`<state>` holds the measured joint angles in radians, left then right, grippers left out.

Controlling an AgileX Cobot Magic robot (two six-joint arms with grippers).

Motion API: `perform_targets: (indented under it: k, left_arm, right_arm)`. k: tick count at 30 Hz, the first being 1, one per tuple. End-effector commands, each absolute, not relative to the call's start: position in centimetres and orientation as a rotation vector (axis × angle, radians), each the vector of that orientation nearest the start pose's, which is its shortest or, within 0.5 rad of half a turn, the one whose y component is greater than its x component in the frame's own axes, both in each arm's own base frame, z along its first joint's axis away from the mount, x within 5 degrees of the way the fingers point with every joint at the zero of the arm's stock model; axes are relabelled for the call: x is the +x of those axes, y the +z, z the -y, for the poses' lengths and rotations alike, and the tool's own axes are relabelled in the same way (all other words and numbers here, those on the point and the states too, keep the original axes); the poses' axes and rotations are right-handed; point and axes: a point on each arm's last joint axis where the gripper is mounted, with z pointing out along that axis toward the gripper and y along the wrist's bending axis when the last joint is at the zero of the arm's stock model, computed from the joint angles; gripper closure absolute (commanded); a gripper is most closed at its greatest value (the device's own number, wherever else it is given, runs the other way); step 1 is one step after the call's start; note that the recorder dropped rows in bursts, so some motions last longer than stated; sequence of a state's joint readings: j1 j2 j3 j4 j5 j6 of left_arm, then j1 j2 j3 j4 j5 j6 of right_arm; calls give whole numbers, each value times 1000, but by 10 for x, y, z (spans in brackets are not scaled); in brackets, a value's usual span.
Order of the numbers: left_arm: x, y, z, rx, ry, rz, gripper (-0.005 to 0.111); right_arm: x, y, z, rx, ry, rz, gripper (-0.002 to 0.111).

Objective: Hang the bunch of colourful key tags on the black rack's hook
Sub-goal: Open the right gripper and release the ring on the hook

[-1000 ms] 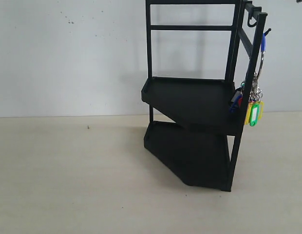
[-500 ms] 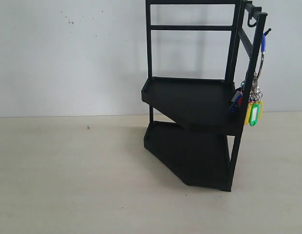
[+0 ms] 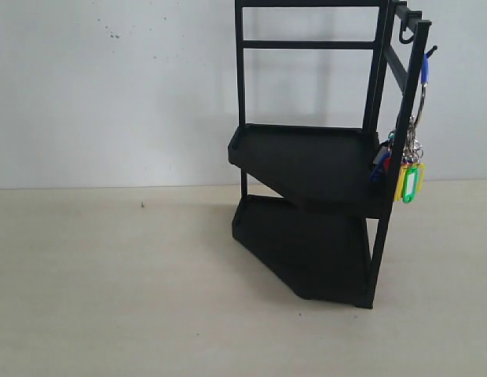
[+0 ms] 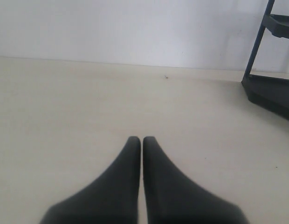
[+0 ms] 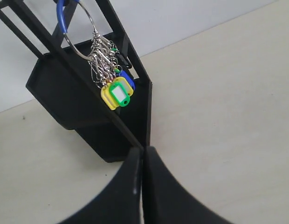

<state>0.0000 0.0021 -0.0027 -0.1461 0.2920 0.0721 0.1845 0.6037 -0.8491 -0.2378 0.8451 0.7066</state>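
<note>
The black rack (image 3: pixel 314 165) stands on the table at the right of the exterior view. The colourful key tag bunch (image 3: pixel 410 169) hangs by its big ring from the hook (image 3: pixel 431 52) on the rack's outer upright, free of both grippers. The right wrist view shows the bunch (image 5: pixel 114 86) dangling beside the rack (image 5: pixel 74 98). My right gripper (image 5: pixel 142 150) is shut and empty, away from the bunch. My left gripper (image 4: pixel 141 140) is shut and empty over bare table, far from the rack (image 4: pixel 270 70). Neither arm appears in the exterior view.
A beige table (image 3: pixel 110 283) runs up to a white wall (image 3: pixel 110 86). A curled J-shaped hook (image 3: pixel 406 34) sits under the rack's top rail. Open table lies left of the rack.
</note>
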Motion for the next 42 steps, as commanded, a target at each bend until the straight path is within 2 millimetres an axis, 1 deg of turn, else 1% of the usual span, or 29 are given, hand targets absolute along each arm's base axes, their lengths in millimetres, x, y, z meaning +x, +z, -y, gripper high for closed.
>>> perform_targets:
  k: [1,3,6,7,8,9,10,11,12,13,14,16,18,19,20,22,27,30,37,40,42]
  left_arm:
    - [55,188,4,-24,-79,-1766,102]
    - [55,188,4,-24,-79,-1766,102]
    - [55,188,4,-24,-79,-1766,102]
    - [55,188,4,-24,-79,-1766,102]
    - [55,188,4,-24,-79,-1766,102]
    - [55,188,4,-24,-79,-1766,102]
    - [55,188,4,-24,-79,-1766,102]
    - [55,188,4,-24,-79,-1766,102]
    - [55,188,4,-24,-79,-1766,102]
    - [55,188,4,-24,-79,-1766,102]
    - [55,188,4,-24,-79,-1766,102]
    - [55,188,4,-24,-79,-1766,102]
    - [55,188,4,-24,-79,-1766,102]
    - [55,188,4,-24,-79,-1766,102]
    - [55,188,4,-24,-79,-1766,102]
    - [55,188,4,-24,-79,-1766,102]
    - [55,188,4,-24,-79,-1766,102]
    - [55,188,4,-24,-79,-1766,102]
    - [55,188,4,-24,-79,-1766,102]
    - [55,188,4,-24,-79,-1766,102]
    - [55,188,4,-24,-79,-1766,102]
  right_arm:
    - [96,376,0,395,198,-2017,108]
    - [94,372,-1,391,210,-1999,108]
    - [91,357,-2,341,253,-1914,108]
    - [90,344,-6,289,303,-1822,108]
    - [88,334,-7,270,331,-1785,108]
    - [82,314,-9,255,375,-1748,108]
    - [79,304,-9,250,390,-1731,108]
    - [73,288,-8,236,403,-1706,108]
    - [71,279,-8,229,410,-1693,108]
    - [67,266,-9,203,423,-1650,108]
    - [65,262,-9,185,421,-1620,108]
    - [60,240,-10,114,407,-1544,108]
    - [53,228,-11,52,406,-1442,108]
    - [54,221,-12,46,407,-1427,108]
    - [53,226,-13,39,413,-1351,108]
    - [54,223,-10,106,388,-1383,108]
    - [54,222,-8,123,368,-1393,108]
    - [55,221,-8,167,412,-1397,108]
    - [56,213,-6,237,420,-1479,108]
    - [56,210,-5,250,416,-1512,108]
    - [56,210,-6,228,398,-1516,108]
